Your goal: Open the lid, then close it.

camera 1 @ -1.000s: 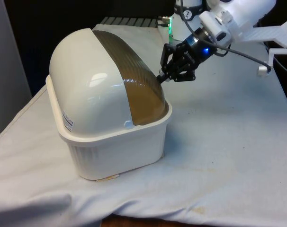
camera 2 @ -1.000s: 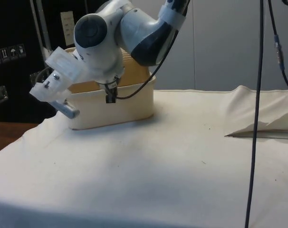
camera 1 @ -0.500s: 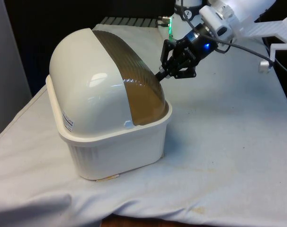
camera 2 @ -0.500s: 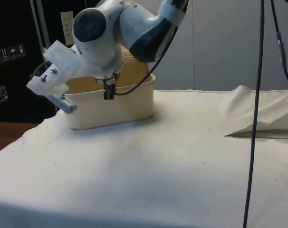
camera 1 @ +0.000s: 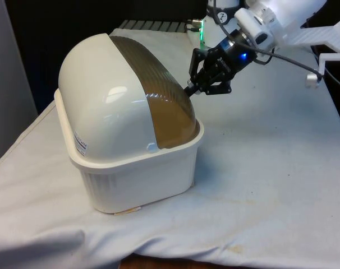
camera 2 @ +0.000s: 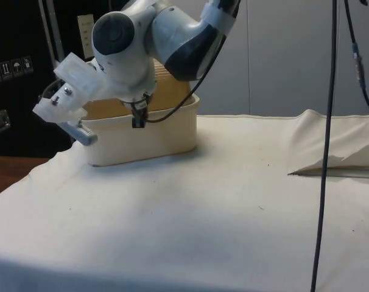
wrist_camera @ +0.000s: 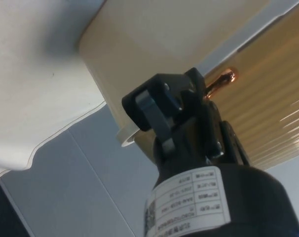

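Observation:
A white bread box (camera 1: pixel 142 179) stands on the cloth at the front view's left. Its ribbed brown roll lid (camera 1: pixel 159 95) curves from the dome's top down to the rim on the robot's side. My gripper (camera 1: pixel 197 85) sits at the lid's lower far edge, by the rim. In the wrist view, the gripper (wrist_camera: pixel 186 96) is shut on the lid's small shiny handle (wrist_camera: pixel 219 81), whose knob sticks out past one finger against the ribbed lid (wrist_camera: pixel 268 94). From the side, the gripper (camera 2: pixel 137 118) hangs just in front of the box (camera 2: pixel 166 137).
The white cloth (camera 1: pixel 271 168) lies flat and wide at the front view's right of the box. The table's near edge (camera 1: pixel 175 260) runs close below the box. A black cable (camera 2: pixel 326 146) hangs down in the side view, and the cloth has a raised fold (camera 2: pixel 337 161) there.
The gripper has risen a little along the lid's lower edge and then held nearly still. The lid's position looks the same.

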Robot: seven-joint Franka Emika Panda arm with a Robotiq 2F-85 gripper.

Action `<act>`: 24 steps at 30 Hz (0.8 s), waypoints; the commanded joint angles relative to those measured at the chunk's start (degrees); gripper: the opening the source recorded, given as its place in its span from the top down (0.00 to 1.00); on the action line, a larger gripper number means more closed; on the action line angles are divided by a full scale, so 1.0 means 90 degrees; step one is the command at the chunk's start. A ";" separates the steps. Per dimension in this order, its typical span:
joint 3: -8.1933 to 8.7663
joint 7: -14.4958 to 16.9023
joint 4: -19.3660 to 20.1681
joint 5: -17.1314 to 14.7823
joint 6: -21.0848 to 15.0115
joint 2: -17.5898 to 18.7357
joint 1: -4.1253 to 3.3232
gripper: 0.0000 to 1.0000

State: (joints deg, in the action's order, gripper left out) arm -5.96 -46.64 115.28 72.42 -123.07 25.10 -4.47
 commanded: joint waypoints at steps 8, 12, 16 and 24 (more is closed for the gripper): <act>0.0076 0.0045 -0.0134 0.0013 -0.0057 0.0057 0.0038 1.00; 0.0102 0.0057 -0.0146 0.0006 -0.0038 0.0025 0.0045 1.00; 0.0134 0.0070 -0.0146 -0.0006 -0.0019 -0.0045 0.0038 1.00; 0.0140 0.0064 -0.0089 -0.0019 0.0038 -0.0248 0.0019 1.00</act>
State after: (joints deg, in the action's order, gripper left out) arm -4.64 -46.41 114.25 72.42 -122.56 23.09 -4.41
